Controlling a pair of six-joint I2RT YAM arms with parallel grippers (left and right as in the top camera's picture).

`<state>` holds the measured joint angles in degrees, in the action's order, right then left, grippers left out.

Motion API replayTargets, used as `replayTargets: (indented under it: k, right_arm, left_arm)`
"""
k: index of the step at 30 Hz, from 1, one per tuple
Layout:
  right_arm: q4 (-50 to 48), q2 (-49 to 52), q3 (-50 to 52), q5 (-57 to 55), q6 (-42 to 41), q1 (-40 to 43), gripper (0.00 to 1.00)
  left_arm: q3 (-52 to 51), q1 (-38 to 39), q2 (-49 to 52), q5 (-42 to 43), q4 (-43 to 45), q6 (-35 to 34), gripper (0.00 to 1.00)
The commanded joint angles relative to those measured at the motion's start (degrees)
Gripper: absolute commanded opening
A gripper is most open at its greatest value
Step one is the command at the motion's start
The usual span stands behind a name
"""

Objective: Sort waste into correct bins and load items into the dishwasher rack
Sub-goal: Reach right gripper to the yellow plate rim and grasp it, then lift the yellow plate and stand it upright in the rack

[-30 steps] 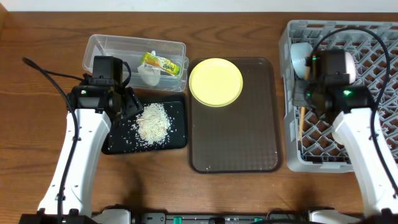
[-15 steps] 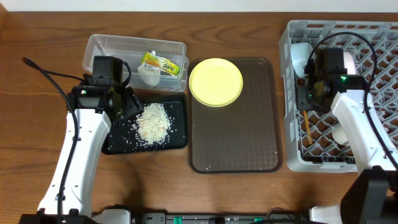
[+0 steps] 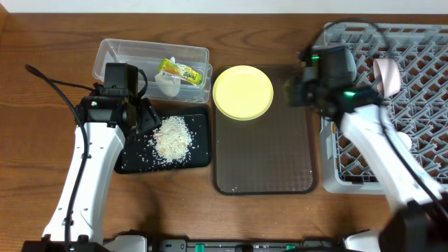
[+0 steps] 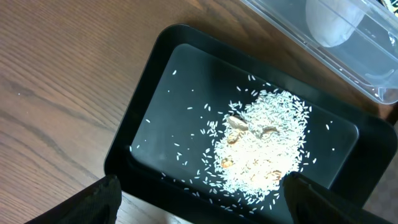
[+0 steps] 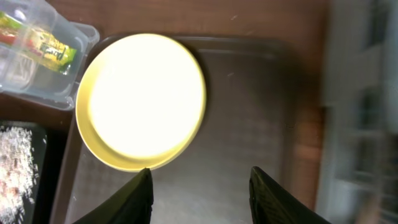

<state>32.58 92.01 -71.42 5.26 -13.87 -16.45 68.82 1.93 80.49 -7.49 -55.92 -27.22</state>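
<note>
Wooden tabletop (image 3: 42, 42) here, right gripper (image 5: 200, 183) is hovering over the brown tray (image 5: 249, 112) beside the yellow plate (image 5: 142, 99), fingers spread; I'd be straddling the rim low before pinching.

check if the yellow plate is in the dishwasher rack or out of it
Out. The yellow plate lies flat on the brown tray beside the dishwasher rack; the right gripper hangs open over the tray, holding nothing.

A brown wood-grain surface (image 3: 28, 140) is partly in view, evenly lit; a pale strip (image 3: 210, 4) runs along its 12 o'clock edge.
</note>
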Motion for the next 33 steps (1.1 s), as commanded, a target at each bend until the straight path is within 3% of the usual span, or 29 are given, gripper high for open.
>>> replayTargets:
  k: [1,11,15,18,20,33]
  right_arm:
    - [-2.0,6.3,0.0,-5.1,-7.9,-3.7,0.48]
    - [-9.2,21.7,0.0,-7.0,-19.2,-7.3,0.37]
    - [-9.4,23.4,0.0,-7.6,-22.4,-6.9,0.24]
    - [-8.7,22.5,0.0,-8.9,-22.3,-6.0,0.06]
    - [-7.1,20.6,-0.1,-9.9,-22.0,-5.0,0.01]
    - [2.7,-8.0,-0.1,-23.8,10.9,9.4,0.01]
  left_arm:
    - [-0.3,-0.3,0.4,-0.7,-0.2,-0.5,0.86]
    - [-0.3,-0.3,0.4,-0.7,-0.2,-0.5,0.86]
    - [-0.3,-0.3,0.4,-0.7,-0.2,-0.5,0.86]
    - [-0.3,-0.3,0.4,-0.7,-0.2,-0.5,0.86]
    - [-0.3,-0.3,0.4,-0.7,-0.2,-0.5,0.86]
    - [-0.3,-0.3,0.4,-0.7,-0.2,-0.5,0.86]
